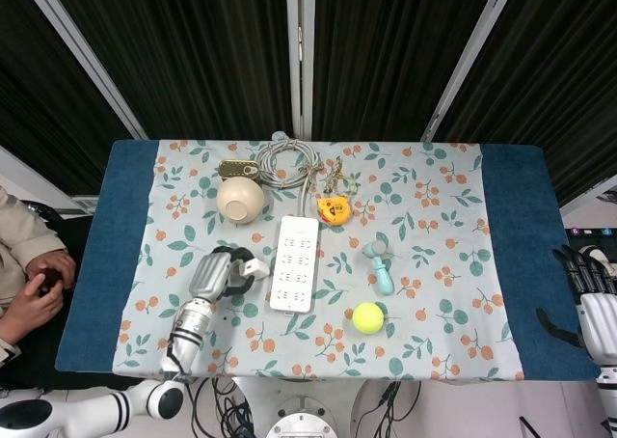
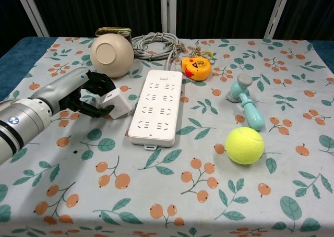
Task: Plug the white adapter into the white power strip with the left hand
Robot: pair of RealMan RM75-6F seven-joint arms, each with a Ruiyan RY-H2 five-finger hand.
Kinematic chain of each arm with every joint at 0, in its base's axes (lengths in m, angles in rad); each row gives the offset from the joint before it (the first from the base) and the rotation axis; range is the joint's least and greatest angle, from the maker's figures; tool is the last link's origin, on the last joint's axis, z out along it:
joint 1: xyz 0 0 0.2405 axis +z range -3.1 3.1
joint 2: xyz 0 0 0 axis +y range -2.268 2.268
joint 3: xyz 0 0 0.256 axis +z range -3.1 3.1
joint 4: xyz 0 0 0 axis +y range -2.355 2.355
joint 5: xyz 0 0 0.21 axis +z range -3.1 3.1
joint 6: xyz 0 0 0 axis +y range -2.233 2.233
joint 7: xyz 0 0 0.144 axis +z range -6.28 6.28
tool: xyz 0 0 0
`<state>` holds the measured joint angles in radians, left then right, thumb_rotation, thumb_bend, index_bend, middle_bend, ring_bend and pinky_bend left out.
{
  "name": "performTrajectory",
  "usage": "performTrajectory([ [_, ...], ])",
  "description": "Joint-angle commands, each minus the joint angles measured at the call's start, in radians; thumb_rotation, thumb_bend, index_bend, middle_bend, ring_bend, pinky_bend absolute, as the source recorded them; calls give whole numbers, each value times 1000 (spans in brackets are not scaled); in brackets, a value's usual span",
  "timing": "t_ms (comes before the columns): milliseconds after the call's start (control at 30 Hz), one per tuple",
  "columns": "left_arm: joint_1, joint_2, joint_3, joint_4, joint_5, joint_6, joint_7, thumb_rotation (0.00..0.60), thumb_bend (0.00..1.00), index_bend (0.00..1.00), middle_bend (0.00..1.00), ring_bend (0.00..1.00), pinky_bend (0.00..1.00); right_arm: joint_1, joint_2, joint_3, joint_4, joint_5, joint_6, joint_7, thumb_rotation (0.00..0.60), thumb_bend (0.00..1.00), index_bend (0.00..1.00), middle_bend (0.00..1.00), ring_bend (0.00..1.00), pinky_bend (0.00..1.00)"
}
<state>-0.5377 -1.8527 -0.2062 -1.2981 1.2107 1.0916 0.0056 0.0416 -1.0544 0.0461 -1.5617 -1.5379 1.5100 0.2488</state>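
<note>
The white adapter (image 2: 120, 104) (image 1: 254, 268) lies on the floral cloth just left of the white power strip (image 2: 156, 106) (image 1: 295, 262). My left hand (image 2: 86, 93) (image 1: 214, 276) reaches in from the left, and its dark fingers curl around the adapter's left side and grip it. A narrow gap separates the adapter from the strip's left edge. The strip's sockets face up with nothing in them. My right hand (image 1: 586, 288) hangs off the table's right edge with fingers apart and holds nothing.
Behind my left hand a beige bowl (image 2: 110, 55) lies on its side. A coiled grey cable (image 2: 156, 43) and yellow tape measure (image 2: 195, 67) lie beyond the strip. A teal toy hammer (image 2: 246, 104) and tennis ball (image 2: 244, 145) lie to its right. A person (image 1: 29, 264) sits at left.
</note>
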Motion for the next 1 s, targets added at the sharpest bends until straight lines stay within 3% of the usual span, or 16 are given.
performTrajectory([
  [33,-3,4,1,12,39,4,-60,600,545,561,599,385,318,0,1,1,-2,0,0,-2,600,205,0,0,0,0],
  [300,-47,83,9,12,213,49,-183,600,592,611,650,417,342,-2,5,3,-7,1,6,-9,600,204,0,0,0,0],
  [500,-122,128,-10,-14,266,13,-142,600,590,617,659,422,343,-1,9,4,-15,-1,7,-20,600,202,0,0,0,0],
  [800,-228,151,-30,-48,169,-164,64,600,582,616,660,422,337,3,15,6,-28,8,-6,-32,600,206,0,0,0,0],
  [1000,-252,154,-45,-54,108,-184,138,600,581,616,660,422,335,4,15,7,-24,14,-11,-28,600,207,0,0,0,0],
])
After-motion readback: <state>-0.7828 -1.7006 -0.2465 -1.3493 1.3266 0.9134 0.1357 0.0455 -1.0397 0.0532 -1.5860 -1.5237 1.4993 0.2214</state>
